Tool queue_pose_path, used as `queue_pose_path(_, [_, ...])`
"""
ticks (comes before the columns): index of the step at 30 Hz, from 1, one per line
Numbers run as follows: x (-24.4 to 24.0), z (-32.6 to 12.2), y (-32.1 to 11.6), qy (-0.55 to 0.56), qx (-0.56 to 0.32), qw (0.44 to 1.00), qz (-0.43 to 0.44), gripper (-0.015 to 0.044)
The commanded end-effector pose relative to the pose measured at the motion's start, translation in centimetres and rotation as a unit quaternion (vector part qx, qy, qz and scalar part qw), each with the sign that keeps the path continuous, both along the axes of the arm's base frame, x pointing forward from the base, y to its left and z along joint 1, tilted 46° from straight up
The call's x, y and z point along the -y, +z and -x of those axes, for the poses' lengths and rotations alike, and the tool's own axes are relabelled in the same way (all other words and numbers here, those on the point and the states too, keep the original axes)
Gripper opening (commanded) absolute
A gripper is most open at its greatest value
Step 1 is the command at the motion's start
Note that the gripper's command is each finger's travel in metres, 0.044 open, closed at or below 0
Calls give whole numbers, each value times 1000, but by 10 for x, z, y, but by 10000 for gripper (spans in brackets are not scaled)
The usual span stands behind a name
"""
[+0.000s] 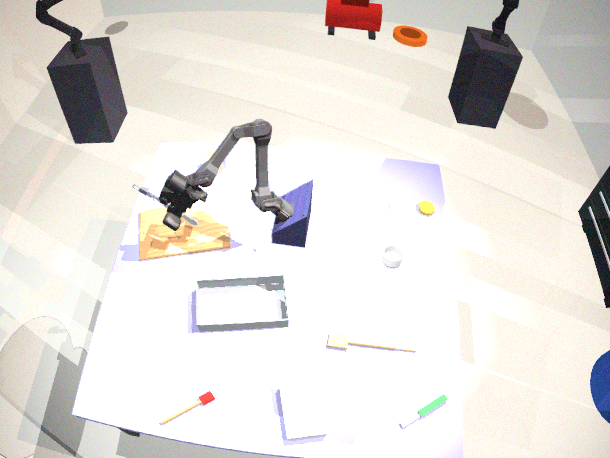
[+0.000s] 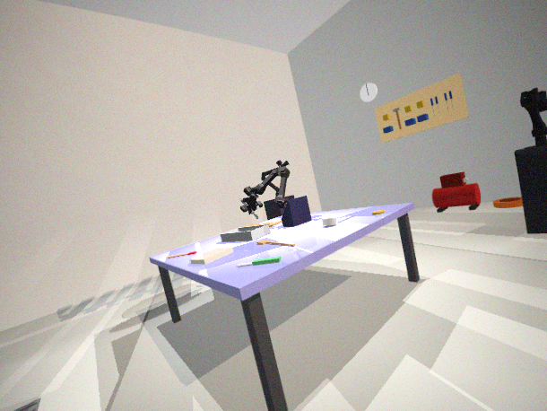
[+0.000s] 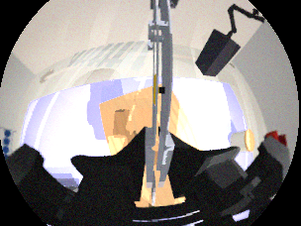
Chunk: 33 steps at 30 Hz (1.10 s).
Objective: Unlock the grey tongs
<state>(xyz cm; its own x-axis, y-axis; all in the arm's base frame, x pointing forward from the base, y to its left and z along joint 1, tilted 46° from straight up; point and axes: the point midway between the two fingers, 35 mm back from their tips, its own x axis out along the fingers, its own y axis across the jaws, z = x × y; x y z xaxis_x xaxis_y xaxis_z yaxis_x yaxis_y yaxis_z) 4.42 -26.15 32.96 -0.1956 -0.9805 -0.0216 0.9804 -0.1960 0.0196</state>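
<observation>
Tongs (image 1: 145,191) (image 2: 256,215) (image 3: 167,74), grey, were clamped in the claw (image 1: 175,203) (image 2: 251,205) (image 3: 152,129), its fingers closed on them from both sides. They were held above the board (image 1: 155,245) (image 2: 274,222) (image 3: 110,111), away from the tin (image 1: 242,325) (image 2: 235,235). Top view: the arm (image 1: 262,160) (image 2: 283,183) rose from the blue wedge (image 1: 295,220) (image 2: 297,211), bent sharply at the elbow, and reached down to the claw at the board's side. The long axis of the tongs ran diagonally, from upper left, beyond the board's edge, to lower right, over the board. Exterior view: the visible end slanted downward. Wrist view: the long axis ran nearly vertically up the middle, the two limbs close together. Which end bore the hinge could not be told. Marks on the clock (image 2: 369,92) were too small to read.
</observation>
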Motion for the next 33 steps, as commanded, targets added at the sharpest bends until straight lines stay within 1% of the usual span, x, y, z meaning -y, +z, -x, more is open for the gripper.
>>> queue_pose_path(1, [4,0,6,7,8,1000,-18,-150])
queue_pose_path(17, [13,5,4,21,35,990,-132,-150])
queue_pose_path(33, [5,16,-4,11,95,962,-257,-150])
